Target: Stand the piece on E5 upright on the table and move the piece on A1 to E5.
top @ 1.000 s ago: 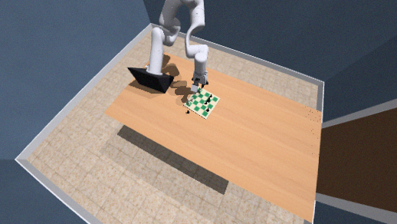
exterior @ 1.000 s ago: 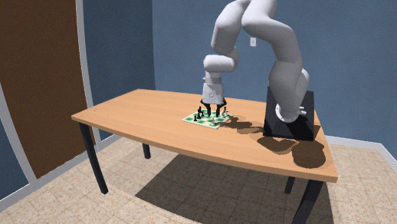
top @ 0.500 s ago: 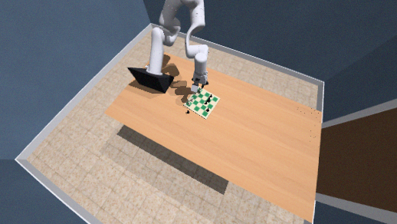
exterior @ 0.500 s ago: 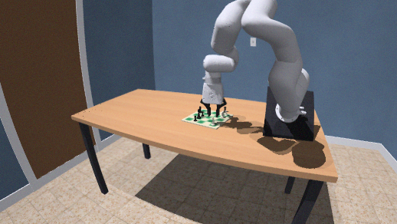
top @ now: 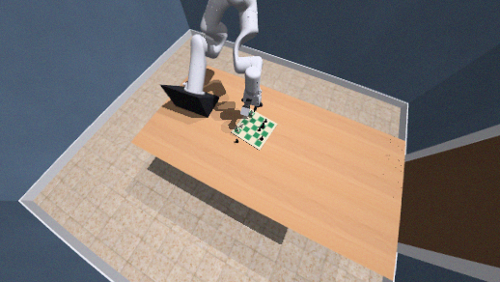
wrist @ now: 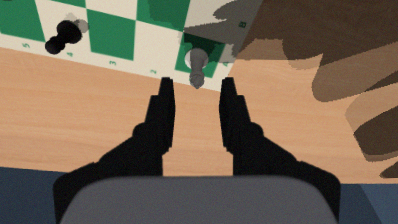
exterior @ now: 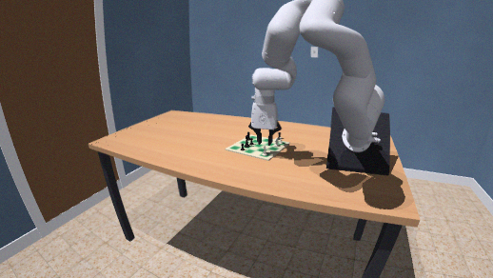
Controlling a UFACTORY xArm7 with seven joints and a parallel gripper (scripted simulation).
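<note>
The green and white chessboard [top: 268, 135] [exterior: 236, 148] [wrist: 112, 37] lies on the wooden table. In the wrist view a grey-white piece [wrist: 197, 65] stands upright on the shaded corner square at the board's edge. My gripper [wrist: 197, 92] [top: 247, 112] [exterior: 265, 139] hangs low just outside that corner, over bare table. Its fingers are partly apart with nothing between them, and the piece is just ahead of the fingertips. A black piece [wrist: 62, 36] stands further along the same edge row. A small black piece [top: 236, 141] sits on the table just off the board.
Several other black and white pieces [top: 262, 127] [exterior: 247, 141] stand on the board. The arm's black base box [top: 190, 98] [exterior: 359, 143] sits on the table to one side of the board. The arm casts dark shadows [wrist: 325, 45] beside the corner.
</note>
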